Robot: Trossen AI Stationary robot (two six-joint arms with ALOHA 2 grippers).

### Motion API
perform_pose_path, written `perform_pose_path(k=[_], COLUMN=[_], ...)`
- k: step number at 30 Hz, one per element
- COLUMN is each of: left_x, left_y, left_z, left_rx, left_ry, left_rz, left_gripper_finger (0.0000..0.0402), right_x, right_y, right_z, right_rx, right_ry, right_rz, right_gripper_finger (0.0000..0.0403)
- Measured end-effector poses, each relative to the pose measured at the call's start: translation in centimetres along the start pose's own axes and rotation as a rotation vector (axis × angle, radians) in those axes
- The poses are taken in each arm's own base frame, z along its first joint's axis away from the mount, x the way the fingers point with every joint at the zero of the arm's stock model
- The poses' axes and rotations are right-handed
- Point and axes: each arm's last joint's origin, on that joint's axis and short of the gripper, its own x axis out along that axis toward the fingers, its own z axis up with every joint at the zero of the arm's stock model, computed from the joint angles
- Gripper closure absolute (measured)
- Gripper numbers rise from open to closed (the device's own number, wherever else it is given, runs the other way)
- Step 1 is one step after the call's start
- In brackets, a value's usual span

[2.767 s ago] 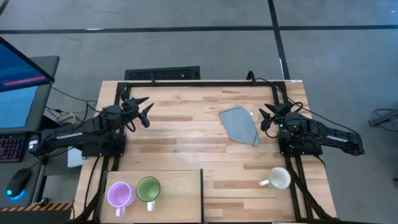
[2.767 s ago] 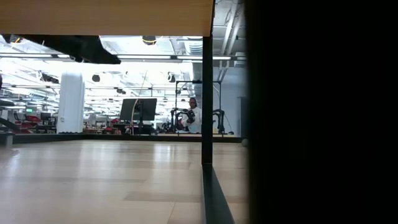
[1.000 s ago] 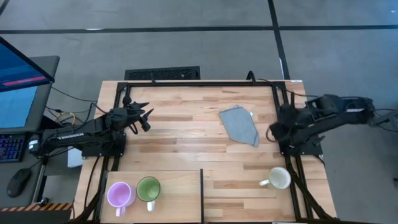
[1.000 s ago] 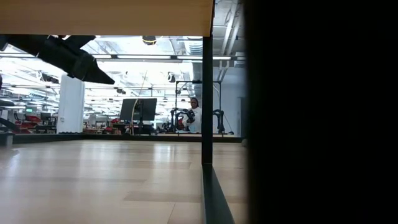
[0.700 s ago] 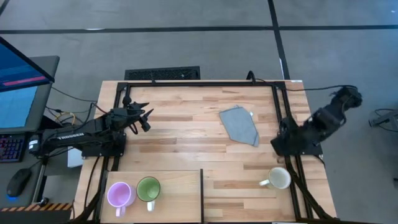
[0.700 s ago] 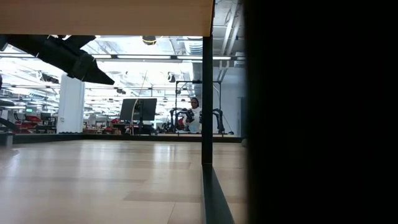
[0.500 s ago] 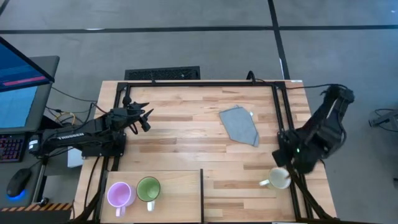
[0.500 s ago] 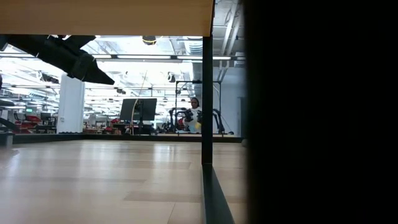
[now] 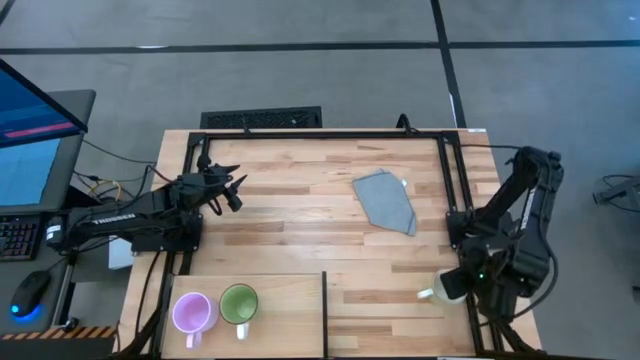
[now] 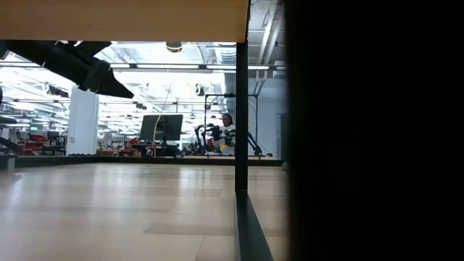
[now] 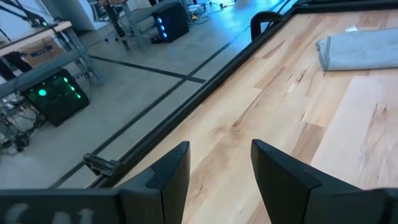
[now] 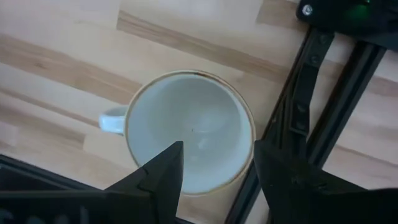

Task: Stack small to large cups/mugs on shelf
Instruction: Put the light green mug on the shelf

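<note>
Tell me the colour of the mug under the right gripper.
Cream-white mug with a thin brown rim, clearest in the right wrist view.

The striped plank tabletop (image 9: 300, 215) lies bare across its middle, broken only by the grey folded cloth (image 9: 386, 200) toward the right. On the pale light-wood shelf board (image 9: 290, 310) the light purple mug (image 9: 191, 312) and green mug (image 9: 238, 303) stand just beside each other at the left, leaving its right part free. The cream-white mug (image 12: 191, 130) sits close against the black metal frame rail (image 12: 292, 118), with open wood on its handle side.
</note>
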Motion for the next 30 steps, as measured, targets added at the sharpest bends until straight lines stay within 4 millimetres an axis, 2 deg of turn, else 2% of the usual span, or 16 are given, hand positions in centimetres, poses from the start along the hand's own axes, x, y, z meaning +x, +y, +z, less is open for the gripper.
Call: perform_pose_path(k=[10, 18, 30], left_x=[0.0, 0.0, 0.0], left_y=[0.0, -0.1, -0.1], left_z=[-0.2, -0.4, -0.4], left_rx=[-0.018, -0.036, -0.077], left_ry=[0.019, 0.039, 0.041], left_rz=[-0.010, -0.011, -0.011], left_gripper_finger=[0.0239, 0.0239, 0.0239], right_x=[1.3, 2.9, 5.2], right_y=[0.7, 1.0, 1.7], right_z=[-1.1, -2.8, -4.2], right_rx=[-0.020, -0.054, -0.075], right_ry=[-0.029, -0.059, -0.127], right_rz=[-0.047, -0.120, -0.207], right_gripper_finger=[0.0187, 0.0187, 0.0187])
